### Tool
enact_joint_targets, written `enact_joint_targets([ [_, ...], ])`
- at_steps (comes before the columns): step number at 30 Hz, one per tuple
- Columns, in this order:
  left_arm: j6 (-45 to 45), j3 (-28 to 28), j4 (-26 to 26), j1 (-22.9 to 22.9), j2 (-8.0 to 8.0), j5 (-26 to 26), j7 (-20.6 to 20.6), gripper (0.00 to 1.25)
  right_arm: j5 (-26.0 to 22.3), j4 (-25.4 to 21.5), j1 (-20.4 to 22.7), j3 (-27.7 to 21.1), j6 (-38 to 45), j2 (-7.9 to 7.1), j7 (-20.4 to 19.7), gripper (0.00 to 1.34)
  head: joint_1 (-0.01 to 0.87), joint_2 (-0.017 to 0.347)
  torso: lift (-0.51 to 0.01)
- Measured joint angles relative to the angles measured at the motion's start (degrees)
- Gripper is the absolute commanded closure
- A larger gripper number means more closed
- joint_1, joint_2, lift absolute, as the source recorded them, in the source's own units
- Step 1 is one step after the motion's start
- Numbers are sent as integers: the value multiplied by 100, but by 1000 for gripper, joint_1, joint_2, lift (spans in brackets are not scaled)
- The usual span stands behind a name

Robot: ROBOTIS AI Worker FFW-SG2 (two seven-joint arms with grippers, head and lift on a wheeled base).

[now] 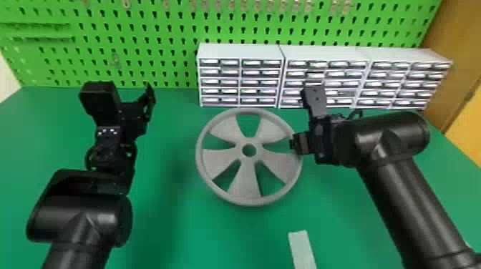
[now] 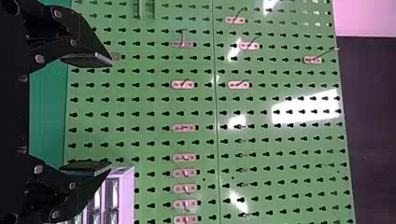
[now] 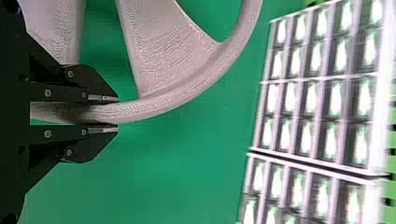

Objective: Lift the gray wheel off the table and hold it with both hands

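Gray wheel (image 1: 247, 180) over green table (image 1: 171, 232), rim pinched in your right gripper (image 1: 295, 143); your left gripper (image 1: 126, 92) is spread before the green pegboard (image 1: 136, 46).

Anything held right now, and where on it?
Yes: the gray wheel, by its outer rim at the robot's right side, between the right gripper's fingers. The left gripper is open and empty.

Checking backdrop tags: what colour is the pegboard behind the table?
The pegboard is green with dark keyhole-shaped slots; the left wrist view shows it best.
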Motion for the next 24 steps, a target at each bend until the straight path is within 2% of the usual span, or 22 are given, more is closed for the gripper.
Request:
enact_joint_targets([
  [11, 0, 0, -50, 18, 0, 0, 0, 469, 296, -338, 294, -85, -1104, 117, -2, 1087, 711, 15, -98],
  [24, 0, 9, -97, 39, 0, 4, 9, 469, 484, -406, 583, -167, -2407, 231, -120, 1087, 711, 15, -98],
])
